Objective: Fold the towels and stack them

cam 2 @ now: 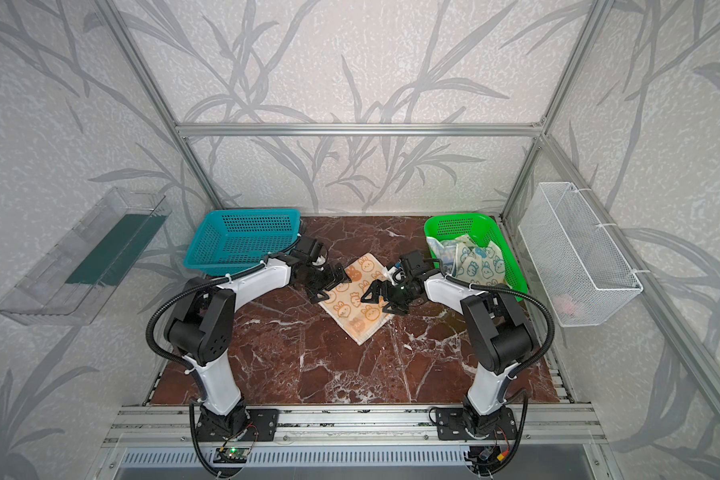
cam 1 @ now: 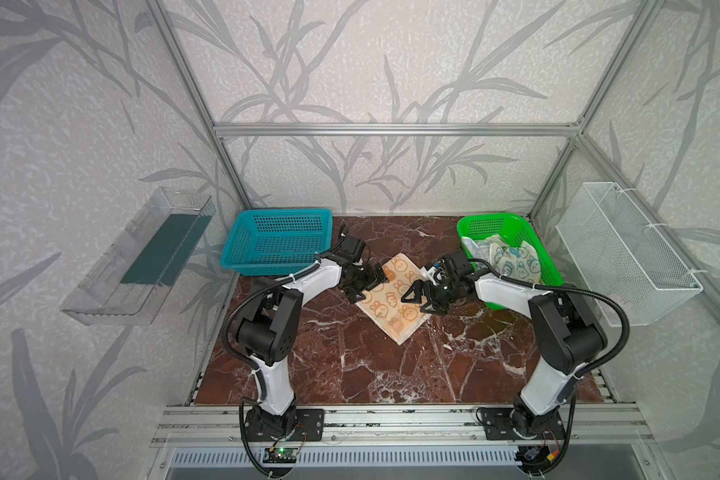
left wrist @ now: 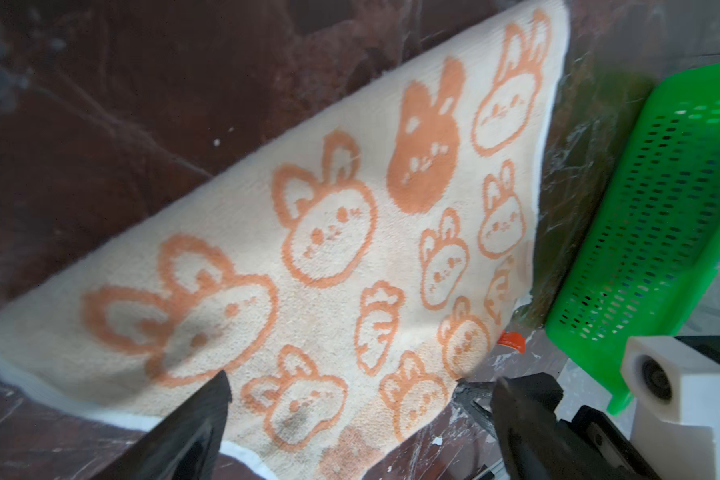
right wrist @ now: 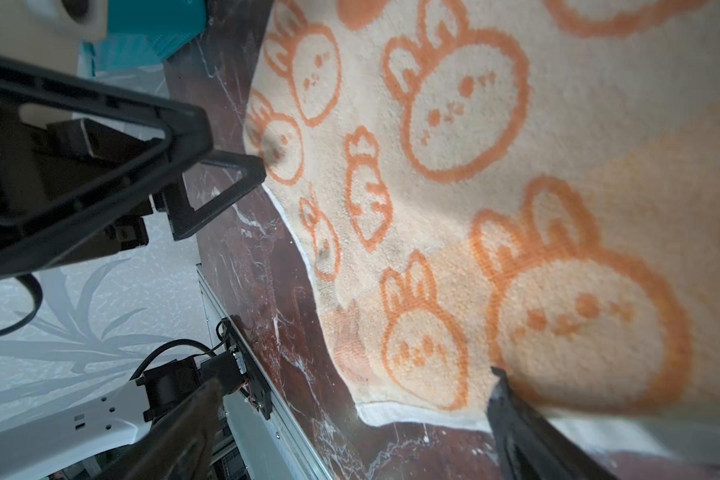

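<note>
Take the towel (cam 1: 390, 297) as found: flat, set diagonally at mid-table. Start from jaws spread wide and empty on both sides, with the left gripper (cam 1: 369, 286) at its 9 o'clock edge and the right gripper (cam 1: 419, 302) at its 3 o'clock edge. Lower both together, slide one finger under the hem and pinch cloth only. Lift low, carry across, match the hems and release together. Stay clear of the green basket (cam 1: 491, 217) at 2 o'clock, where the other towels (cam 1: 512, 259) lie.
</note>
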